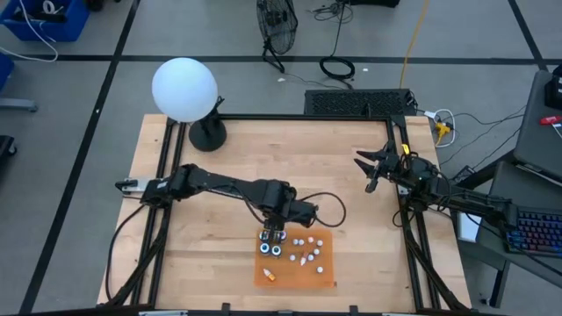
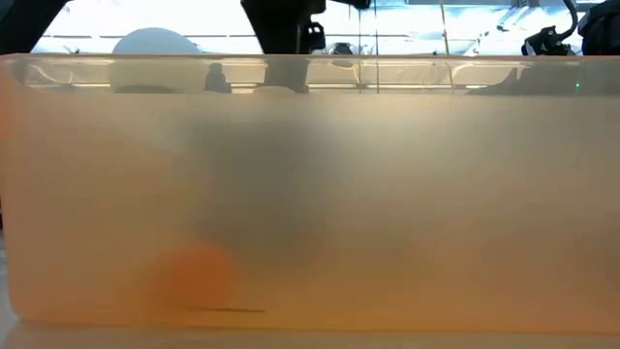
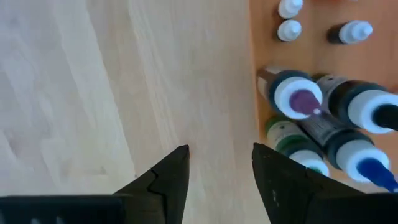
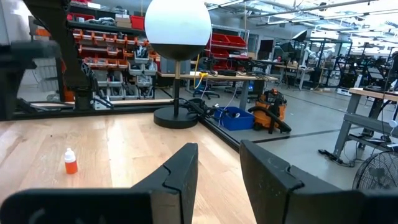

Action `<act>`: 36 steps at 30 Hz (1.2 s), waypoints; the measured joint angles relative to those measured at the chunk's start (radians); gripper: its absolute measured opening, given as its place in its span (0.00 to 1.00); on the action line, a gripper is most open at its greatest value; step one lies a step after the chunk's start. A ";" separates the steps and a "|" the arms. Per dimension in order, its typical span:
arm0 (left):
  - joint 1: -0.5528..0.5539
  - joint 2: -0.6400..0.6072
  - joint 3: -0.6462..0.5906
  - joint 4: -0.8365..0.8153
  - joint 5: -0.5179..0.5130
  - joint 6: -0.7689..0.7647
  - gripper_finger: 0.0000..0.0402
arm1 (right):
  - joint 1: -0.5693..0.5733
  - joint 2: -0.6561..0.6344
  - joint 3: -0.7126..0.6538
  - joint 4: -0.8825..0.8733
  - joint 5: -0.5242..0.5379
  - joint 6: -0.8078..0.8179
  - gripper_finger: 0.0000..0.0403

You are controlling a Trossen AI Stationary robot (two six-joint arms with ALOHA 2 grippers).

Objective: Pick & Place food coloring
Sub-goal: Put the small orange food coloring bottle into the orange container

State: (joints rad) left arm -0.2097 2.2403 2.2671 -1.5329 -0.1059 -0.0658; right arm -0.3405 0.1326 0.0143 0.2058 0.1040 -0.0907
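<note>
The food coloring stands on a flat orange mat (image 1: pixel 294 274) near the table's front edge. It is a cluster of dark round bottles (image 3: pixel 298 96) with coloured tips and small white dropper bottles (image 3: pixel 289 30). A small orange bottle (image 1: pixel 270 276) lies on the mat's near left part. My left gripper (image 3: pixel 217 152) hovers open, pointing down over bare wood just off the mat's edge beside the dark bottles (image 1: pixel 270 250), with nothing between its fingers. My right gripper (image 4: pixel 217 149) waits open at the table's right side (image 1: pixel 364 168), held level and empty.
A lamp with a white globe (image 1: pixel 184 88) stands at the table's far left. In the right wrist view a small orange dropper bottle (image 4: pixel 70 161) stands alone on the wood. A translucent orange wall (image 2: pixel 310 194) fills the low view. Bare wood lies left of the mat.
</note>
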 joint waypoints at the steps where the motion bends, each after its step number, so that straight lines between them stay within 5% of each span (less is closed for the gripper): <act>1: -0.003 -0.002 -0.017 0.003 0.000 0.009 0.43 | 0.000 0.000 0.000 0.000 0.000 0.000 0.27; 6: 0.002 -0.143 -0.227 0.142 0.008 0.028 0.41 | 0.000 0.000 0.000 0.001 0.000 0.000 0.27; 15: 0.060 -0.596 -0.913 0.762 0.016 0.002 0.42 | 0.000 0.002 0.000 0.000 0.000 0.000 0.27; 21: 0.118 -0.746 -1.258 0.982 -0.001 -0.057 0.45 | 0.000 0.002 0.000 0.000 0.000 0.000 0.27; 25: 0.142 -0.746 -1.353 1.012 0.000 -0.103 0.43 | 0.000 0.002 0.000 0.000 0.000 0.000 0.27; 36: 0.095 -0.722 -1.360 1.078 0.003 -0.105 0.44 | 0.000 0.003 0.000 0.000 0.000 0.000 0.27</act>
State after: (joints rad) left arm -0.1144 1.5181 0.9071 -0.4545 -0.1026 -0.1712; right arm -0.3407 0.1352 0.0144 0.2057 0.1040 -0.0907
